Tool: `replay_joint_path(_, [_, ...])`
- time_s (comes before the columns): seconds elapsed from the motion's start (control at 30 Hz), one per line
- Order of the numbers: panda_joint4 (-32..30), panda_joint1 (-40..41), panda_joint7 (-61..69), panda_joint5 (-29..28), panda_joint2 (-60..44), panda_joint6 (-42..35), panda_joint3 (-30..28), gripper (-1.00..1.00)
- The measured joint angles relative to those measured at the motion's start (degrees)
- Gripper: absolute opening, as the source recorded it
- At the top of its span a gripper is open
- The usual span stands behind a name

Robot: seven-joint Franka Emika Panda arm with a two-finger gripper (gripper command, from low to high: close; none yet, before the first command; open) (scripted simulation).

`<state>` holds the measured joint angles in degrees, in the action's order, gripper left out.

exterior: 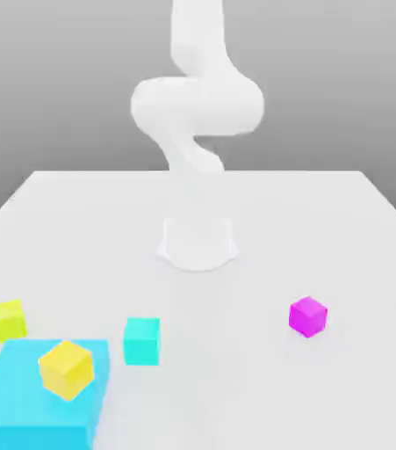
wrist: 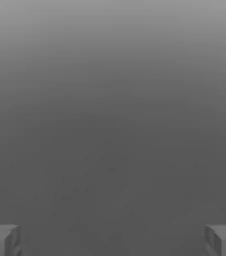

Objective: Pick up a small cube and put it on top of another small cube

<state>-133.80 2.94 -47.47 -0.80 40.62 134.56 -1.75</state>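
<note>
While the white arm (exterior: 197, 110) is seen rising from its base at the table's (exterior: 324, 228) centre, the gripper (wrist: 113, 240) is shown in the hand view w/ fingertips (wrist: 2, 240) spread wide apart, nothing held betw. them. In the exterior view, the small lime cube (exterior: 9, 320) is set at the far left, just behind a big cyan block (exterior: 25, 413). A golden-yellow cube (exterior: 66, 369) is rested on that block. A small cyan cube (exterior: 141, 341) is placed nearby; a magenta cube (exterior: 307, 316) is well apart, on the right.
</note>
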Motion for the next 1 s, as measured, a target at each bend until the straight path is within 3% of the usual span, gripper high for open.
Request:
replay_joint_path(0.4, [-9.77, 13.24, -6.04, -1.37, -24.97, 13.46, -11.23, 0.0])
replay_joint_path(0.67, [-16.17, 22.63, -5.01, 4.69, -42.02, 22.28, -18.62, 0.0])
replay_joint_path(0.77, [-18.01, 26.45, -2.63, 9.5, -48.63, 25.63, -18.22, 0.0])
replay_joint_path(0.93, [-16.33, 33.25, 3.9, 18.48, -59.09, 33.17, -10.28, 0.0])
replay_joint_path(0.97, [-15.95, 34.64, 4.77, 19.58, -60.77, 34.5, -8.66, -1.0])
replay_joint_path(1.0, [-15.95, 34.64, 4.77, 19.58, -60.77, 34.5, -8.66, -1.0])
